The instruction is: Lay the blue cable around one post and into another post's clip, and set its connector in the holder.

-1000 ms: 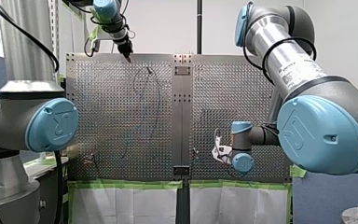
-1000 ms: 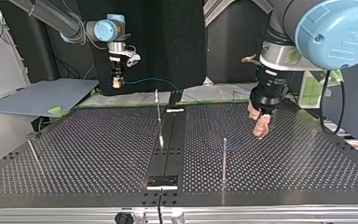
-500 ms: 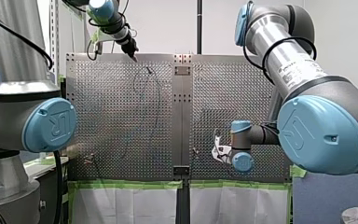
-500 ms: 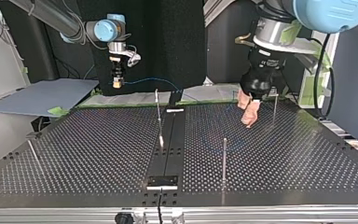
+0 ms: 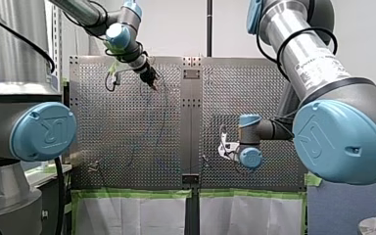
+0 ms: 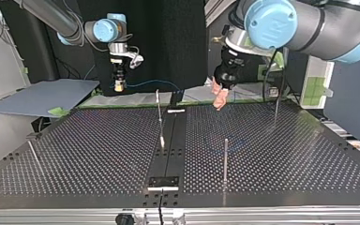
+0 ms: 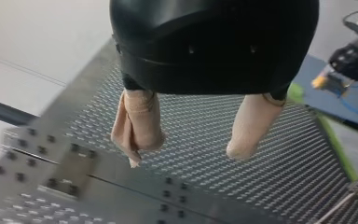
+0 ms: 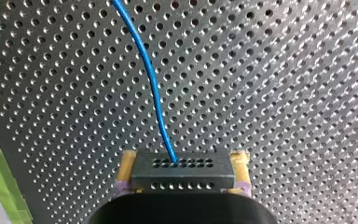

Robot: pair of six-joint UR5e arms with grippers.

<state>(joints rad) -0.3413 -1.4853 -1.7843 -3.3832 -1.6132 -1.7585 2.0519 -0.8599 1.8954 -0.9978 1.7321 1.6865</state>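
Over the perforated table (image 8: 284,93), right fingers (image 8: 240,165) pinch the connector (image 8: 182,170), blue cable (image 8: 148,70) leading ahead; left fingers (image 7: 137,126) gape empty.

Four posts break up the perforated table (image 6: 286,154) in the top view: an upright post (image 6: 225,157) near the middle, a leaning post (image 6: 160,117) on the centre strip, a thin post (image 6: 275,110) at the right rear and a slanted post (image 6: 33,152) at the left edge. Wide bare stretches lie between them. The left gripper (image 6: 219,101) hangs over the far edge, apart from every post, with bare table showing between its spread fingers (image 7: 137,123). The connector (image 8: 179,170) fills the right gripper (image 6: 118,85), and the blue cable (image 6: 147,82) spans the air from it toward the leaning post.
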